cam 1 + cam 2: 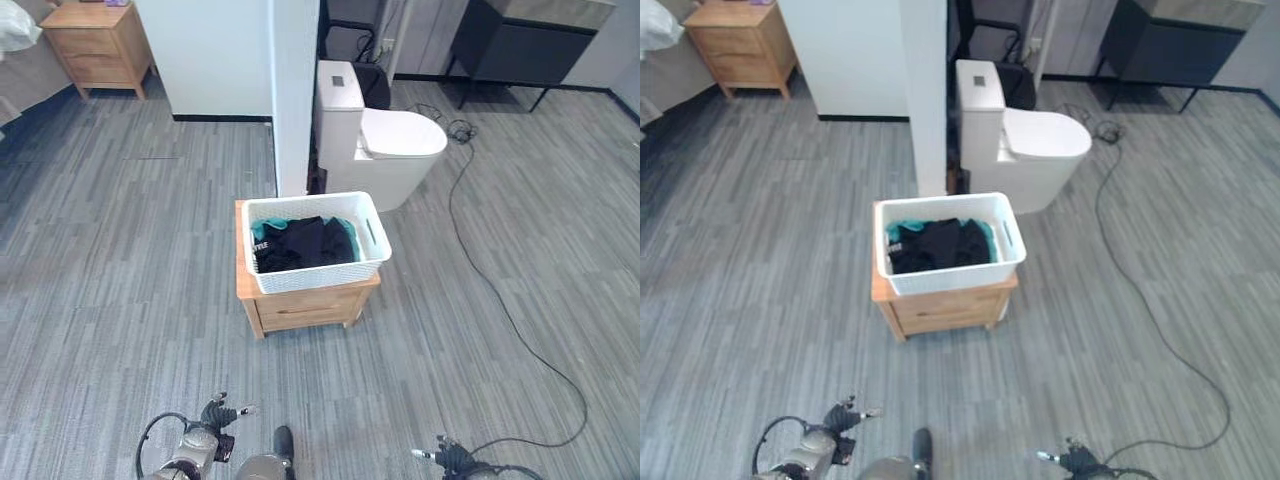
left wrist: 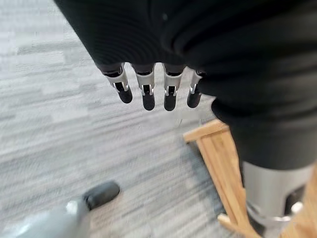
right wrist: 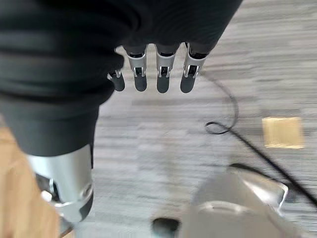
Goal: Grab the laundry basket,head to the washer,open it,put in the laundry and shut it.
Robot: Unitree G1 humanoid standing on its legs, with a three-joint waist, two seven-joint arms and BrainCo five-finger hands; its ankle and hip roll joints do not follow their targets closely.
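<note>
Eye views: white laundry basket (image 1: 316,243) with dark clothes (image 1: 300,243) sits on a small wooden table (image 1: 300,305), near the toilet (image 1: 380,140).
Left wrist view: left hand (image 2: 148,89) fingers straight, holding nothing.
Right wrist view: right hand (image 3: 153,74) likewise straight-fingered and empty.

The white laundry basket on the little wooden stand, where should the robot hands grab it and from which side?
Probably by the two short end walls of the laundry basket, one robot hand per side. A slot handle is cut in the right end wall. It sits long side toward the robot, so the left hand and right hand, both open and low, can come in from either end.
</note>
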